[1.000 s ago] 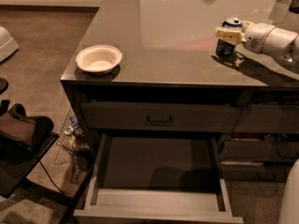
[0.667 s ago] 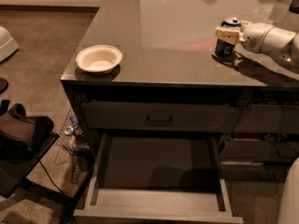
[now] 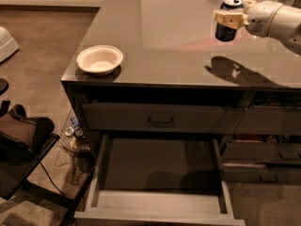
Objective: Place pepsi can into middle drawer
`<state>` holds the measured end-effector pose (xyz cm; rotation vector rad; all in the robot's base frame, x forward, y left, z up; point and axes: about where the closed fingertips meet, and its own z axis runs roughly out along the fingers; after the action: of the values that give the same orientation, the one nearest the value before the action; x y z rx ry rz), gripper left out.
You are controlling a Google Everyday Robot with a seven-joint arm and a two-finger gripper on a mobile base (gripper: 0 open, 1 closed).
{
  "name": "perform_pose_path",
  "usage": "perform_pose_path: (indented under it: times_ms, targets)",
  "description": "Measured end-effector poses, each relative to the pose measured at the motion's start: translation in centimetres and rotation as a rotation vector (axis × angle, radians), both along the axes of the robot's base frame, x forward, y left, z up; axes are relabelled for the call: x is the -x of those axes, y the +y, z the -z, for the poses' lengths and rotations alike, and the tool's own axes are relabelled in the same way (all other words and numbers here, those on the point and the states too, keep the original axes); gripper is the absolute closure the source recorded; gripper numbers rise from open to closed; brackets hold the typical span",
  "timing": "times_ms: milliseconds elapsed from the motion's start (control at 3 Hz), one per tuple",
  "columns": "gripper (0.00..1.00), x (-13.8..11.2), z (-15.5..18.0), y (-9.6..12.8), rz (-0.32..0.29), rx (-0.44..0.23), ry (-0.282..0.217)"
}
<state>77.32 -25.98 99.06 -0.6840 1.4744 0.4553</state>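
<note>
The pepsi can (image 3: 226, 25), dark blue with a silver top, is held above the counter at the far right, clear of the surface; its shadow lies on the top below it. My gripper (image 3: 233, 17) is shut on the can, with pale fingers (image 3: 230, 18) around its upper part and the white arm reaching in from the right edge. The middle drawer (image 3: 160, 166) is pulled wide open under the counter front, with a flat dark bottom and nothing in it.
A white bowl (image 3: 99, 60) sits at the counter's (image 3: 178, 46) front left. A shut drawer front with a dark handle (image 3: 161, 121) is above the open drawer. Narrower drawers (image 3: 263, 154) are at the right. A black chair (image 3: 23, 145) and clutter stand on the floor at left.
The gripper has lifted the pepsi can off the counter top; it now hangs above the surface with its shadow below. The bowl and drawer have not moved.
</note>
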Motion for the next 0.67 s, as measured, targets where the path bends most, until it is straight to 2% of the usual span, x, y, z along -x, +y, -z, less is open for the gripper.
perform_pose_path:
  times_ms: [333, 667]
  targets:
    - [1.00, 5.5, -5.4, 0.2, 0.036, 0.048, -0.061]
    - [1.00, 12.8, -10.5, 0.9, 0.081, 0.052, -0.124]
